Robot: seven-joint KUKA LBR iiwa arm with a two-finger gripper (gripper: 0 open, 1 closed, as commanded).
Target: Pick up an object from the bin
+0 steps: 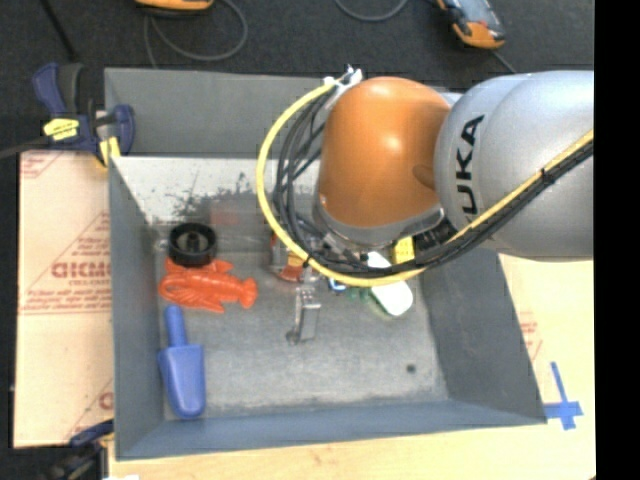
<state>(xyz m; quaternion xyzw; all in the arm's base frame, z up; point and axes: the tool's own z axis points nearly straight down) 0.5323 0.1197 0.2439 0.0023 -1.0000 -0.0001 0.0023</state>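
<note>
1. The hand [299, 330] is low over bare grey floor, about the middle of the bin [128, 298]. I see nothing in it, and I cannot tell from this angle whether it is open or closed.
2. The nearest candidate on the left is the orange-red toy lobster [208, 290]. It lies flat, its tail end just left of the hand but apart from it.
3. On the right, near the hand, a white and green thing [392, 298] pokes out from under the orange wrist cover [380, 153].
4. First risk: a close right here likely catches nothing. The tip stands between things, not around any of them.
5. Second risk: a sideways shift toward the lobster could shove it along the floor instead of straddling it. Its thin claws and legs look like poor holds that may slip out.
6. Tucked under the wrist are a small orange piece [292, 264] and a blue bit [336, 286], both too hidden to name. The bulky cover and its cables could brush them.
7. Further out are the black ring [191, 241] toward the far left and the blue scoop [182, 368] in the near-left corner, both close to the wall. Going for either, I judge, risks the hand scraping the sloped side.
</note>
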